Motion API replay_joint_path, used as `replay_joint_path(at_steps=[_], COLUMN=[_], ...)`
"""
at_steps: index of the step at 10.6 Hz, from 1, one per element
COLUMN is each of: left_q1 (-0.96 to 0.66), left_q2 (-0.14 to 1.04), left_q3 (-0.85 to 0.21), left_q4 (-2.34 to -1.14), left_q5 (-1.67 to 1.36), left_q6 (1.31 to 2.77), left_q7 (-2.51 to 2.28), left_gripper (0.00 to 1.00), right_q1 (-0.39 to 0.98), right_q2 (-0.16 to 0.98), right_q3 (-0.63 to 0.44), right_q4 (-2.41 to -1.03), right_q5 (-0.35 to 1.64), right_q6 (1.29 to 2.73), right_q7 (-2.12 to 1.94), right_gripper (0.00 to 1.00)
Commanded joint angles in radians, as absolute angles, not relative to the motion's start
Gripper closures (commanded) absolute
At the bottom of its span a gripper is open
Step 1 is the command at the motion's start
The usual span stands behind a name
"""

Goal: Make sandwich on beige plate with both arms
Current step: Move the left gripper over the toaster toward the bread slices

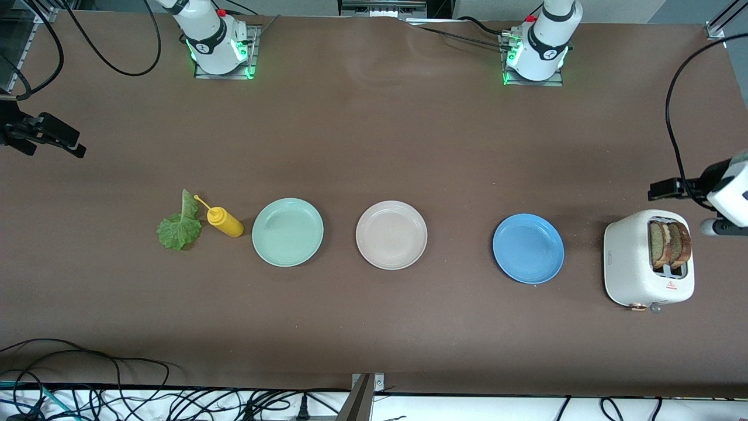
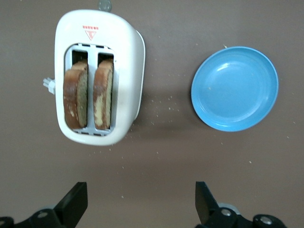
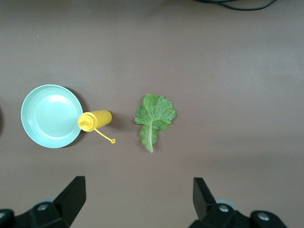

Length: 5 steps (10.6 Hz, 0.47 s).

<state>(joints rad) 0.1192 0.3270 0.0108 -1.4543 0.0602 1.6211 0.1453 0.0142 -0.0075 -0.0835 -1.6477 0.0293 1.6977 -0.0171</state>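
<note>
the beige plate (image 1: 391, 234) lies bare mid-tabletop (image 1: 374, 146), bread slices (image 1: 670, 244) in the toaster (image 1: 628, 263), while the left hand (image 2: 141, 204) and right hand (image 3: 137, 202) hover wide open, holding nothing.

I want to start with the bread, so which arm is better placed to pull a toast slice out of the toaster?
The left. Its open left gripper hangs right by the white toaster, with both toast slices standing in the slots. The open right gripper is at the lettuce leaf end.
</note>
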Motion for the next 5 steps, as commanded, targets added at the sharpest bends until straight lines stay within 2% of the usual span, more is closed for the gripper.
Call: replay_joint_path(at_steps=[1, 5], left_q1=[0.136, 0.163], left_q2=[0.405, 0.475], left_q3=[0.003, 0.003], left_q4=[-1.405, -1.404], left_q5=[0.078, 0.078], left_q6=[1.684, 1.782], left_q7=[0.21, 0.268], left_gripper=[0.0, 0.0], right_q1=[0.009, 0.009], right_q2=[-0.006, -0.006], right_q3=[-0.095, -0.095], right_q4=[-1.634, -1.634], right_q5=[0.043, 0.043], right_q6=[1.68, 1.674], right_q7=[-0.026, -0.026], right_gripper=[0.0, 0.0])
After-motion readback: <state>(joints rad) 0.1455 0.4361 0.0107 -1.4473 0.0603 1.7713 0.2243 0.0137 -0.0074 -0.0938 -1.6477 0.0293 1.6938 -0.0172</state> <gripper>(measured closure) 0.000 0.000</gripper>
